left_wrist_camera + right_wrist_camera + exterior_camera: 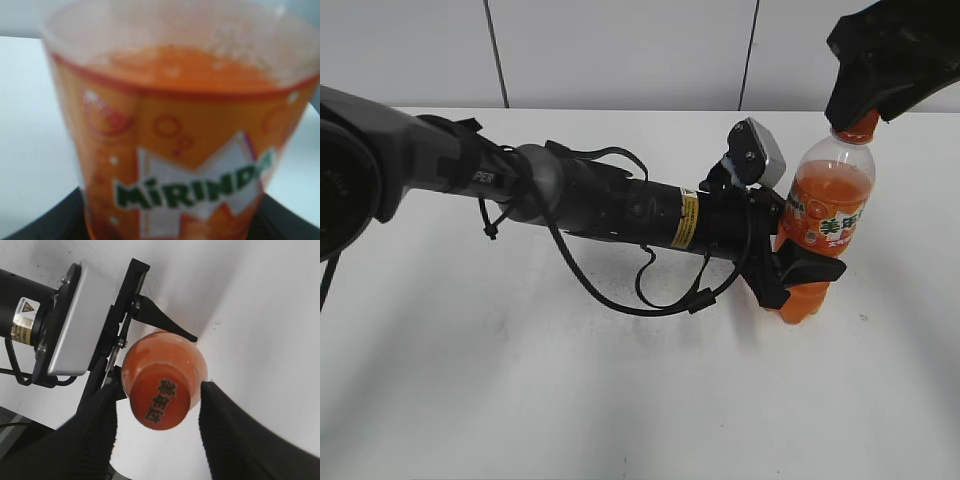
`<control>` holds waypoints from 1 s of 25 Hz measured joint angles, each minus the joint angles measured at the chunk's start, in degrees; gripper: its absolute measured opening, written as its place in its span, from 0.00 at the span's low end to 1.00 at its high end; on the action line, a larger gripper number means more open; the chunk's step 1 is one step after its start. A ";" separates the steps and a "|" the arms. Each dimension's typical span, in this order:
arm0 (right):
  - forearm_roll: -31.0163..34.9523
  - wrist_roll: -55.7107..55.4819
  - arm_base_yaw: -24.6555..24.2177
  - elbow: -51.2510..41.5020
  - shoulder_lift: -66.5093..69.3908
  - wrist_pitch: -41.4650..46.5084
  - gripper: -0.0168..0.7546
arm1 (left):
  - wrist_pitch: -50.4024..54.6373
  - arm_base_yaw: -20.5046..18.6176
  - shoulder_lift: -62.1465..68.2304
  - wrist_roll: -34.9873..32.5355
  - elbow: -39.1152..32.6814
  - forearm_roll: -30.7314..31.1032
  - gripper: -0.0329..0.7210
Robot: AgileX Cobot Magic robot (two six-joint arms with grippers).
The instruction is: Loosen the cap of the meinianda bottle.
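Note:
The meinianda bottle [825, 215] stands upright on the white table at the right, with orange soda and an orange-green-white label. My left gripper [800, 268] is shut on its waisted lower body. In the left wrist view the bottle [175, 150] fills the frame, with my left gripper's [170, 225] dark jaws at the bottom corners. The orange cap [161, 401] with Chinese characters sits between the two fingers of my right gripper [159, 394], which is open with gaps on both sides. In the exterior view the right gripper [880, 100] hangs over the cap [861, 127] and hides its top.
The left arm [620, 205] with its cable loop stretches across the middle of the white table [570, 400]. A grey panelled wall [620, 50] runs behind the table's far edge. The left wrist camera housing [75, 325] sits close beside the bottle.

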State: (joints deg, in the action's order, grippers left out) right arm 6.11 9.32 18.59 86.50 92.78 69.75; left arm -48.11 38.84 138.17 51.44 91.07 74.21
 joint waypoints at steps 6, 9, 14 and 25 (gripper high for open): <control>0.20 1.31 0.00 -0.05 1.19 0.00 0.42 | 0.02 0.00 0.00 0.00 0.00 0.00 0.59; 0.02 3.39 0.00 -0.11 1.19 0.00 0.38 | 0.07 0.00 0.00 0.00 0.00 0.00 0.59; 0.08 26.00 0.00 -0.11 1.19 0.00 0.38 | 0.07 0.00 0.00 -0.19 0.00 0.17 0.59; -1.36 63.13 0.00 -0.06 1.19 0.43 0.38 | 0.27 0.02 0.00 -0.41 0.00 0.24 0.59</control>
State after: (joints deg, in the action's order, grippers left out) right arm 4.75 72.45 18.59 86.44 93.98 70.18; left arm -47.84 38.86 138.17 51.03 91.07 74.45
